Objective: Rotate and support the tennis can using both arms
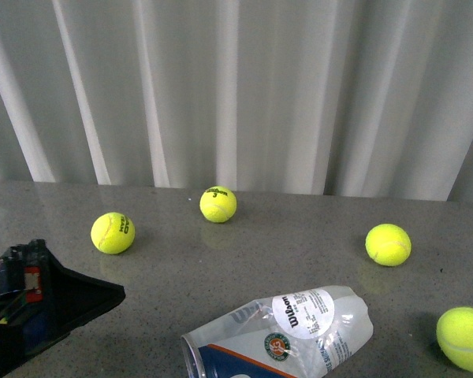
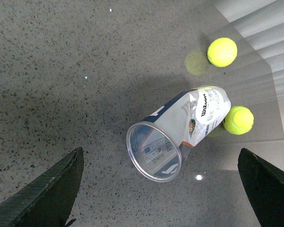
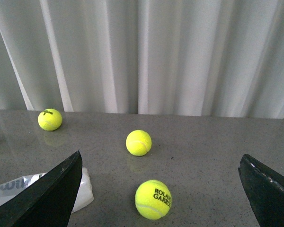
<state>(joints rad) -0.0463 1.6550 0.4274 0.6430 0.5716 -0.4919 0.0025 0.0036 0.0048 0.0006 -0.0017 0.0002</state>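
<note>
The tennis can, a clear tube with a white-and-blue Wilson label, lies on its side on the grey table near the front edge. In the left wrist view the tennis can points its round clear end at the camera. My left gripper is open, its black fingers spread wide on either side of that end and apart from it. The left gripper also shows at the front view's lower left. My right gripper is open over the table. One white end of the can shows beside its finger.
Yellow-green tennis balls lie around the can: one far left, one at the back, one right, one near right. A ball marked Roland Garros lies between the right fingers. A white curtain closes the table's far edge.
</note>
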